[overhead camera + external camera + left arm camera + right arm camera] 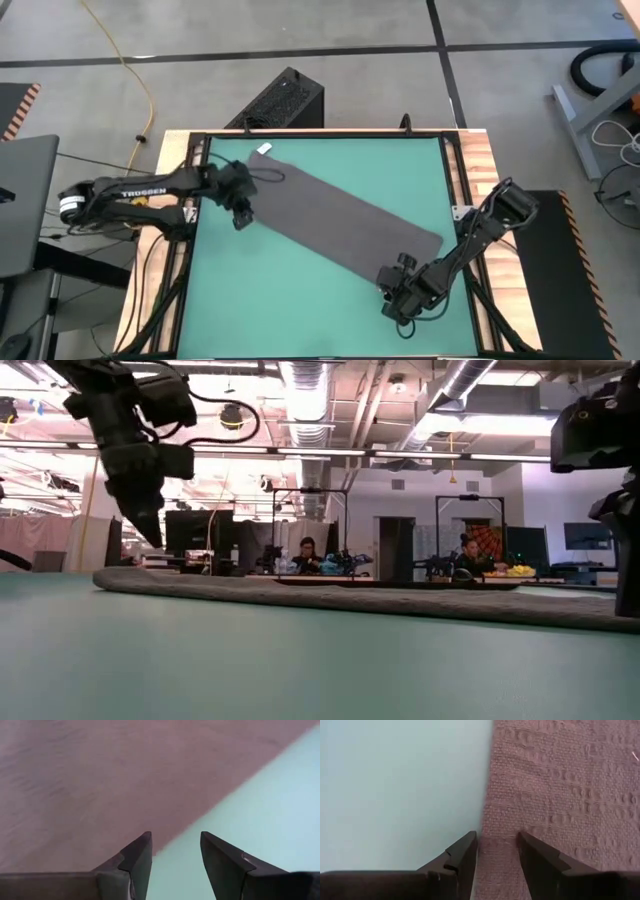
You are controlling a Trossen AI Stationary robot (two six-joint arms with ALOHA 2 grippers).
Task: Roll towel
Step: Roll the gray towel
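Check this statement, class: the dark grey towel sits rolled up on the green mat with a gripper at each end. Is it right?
Not quite. The high view shows the towel lying flat and unrolled, not rolled up. It does lie on the green mat, with the left gripper and right gripper at its ends.

The towel (560, 795) is seen as soft woven cloth, matt and nubbly; the table mat (300, 300) is smooth and matt, framed by grained wood (480, 150).

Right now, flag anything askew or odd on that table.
The towel lies flat but skewed, running diagonally across the green mat instead of square to its edges. It is unrolled, with the left gripper and right gripper open over opposite ends. Nothing looks damaged.
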